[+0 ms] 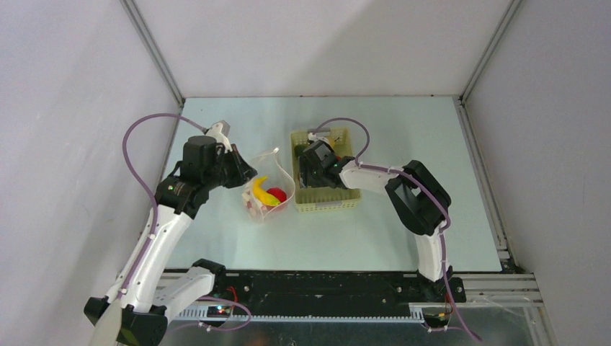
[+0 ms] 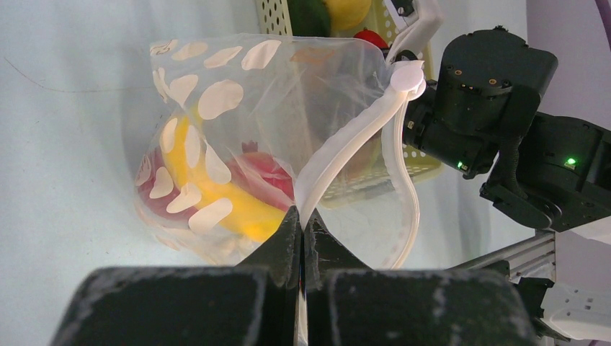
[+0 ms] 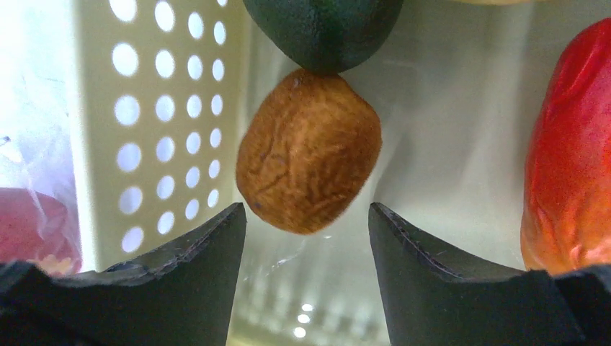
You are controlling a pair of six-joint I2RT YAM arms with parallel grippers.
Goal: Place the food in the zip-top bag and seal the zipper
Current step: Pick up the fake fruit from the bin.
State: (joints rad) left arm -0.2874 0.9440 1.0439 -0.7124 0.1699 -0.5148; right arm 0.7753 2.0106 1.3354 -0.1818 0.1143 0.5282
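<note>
Loading step: left gripper (image 2: 301,216), jaws clamped on the zipper (image 2: 349,144), holds the zip-top bag (image 2: 238,108) open beside the basket (image 3: 101,151); right gripper (image 3: 306,213), jaws apart, straddles a brown food piece (image 3: 308,162) inside. Next: close, lift, transfer.

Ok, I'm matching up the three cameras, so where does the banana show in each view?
Top external: banana left of centre, inside the bag, beside the basket.
Left wrist: banana centre-left in the bag, above the left gripper pinching the zipper.
Right wrist: not in it.
Shared landmark: the basket, top centre in left wrist, left wall in right wrist.
</note>
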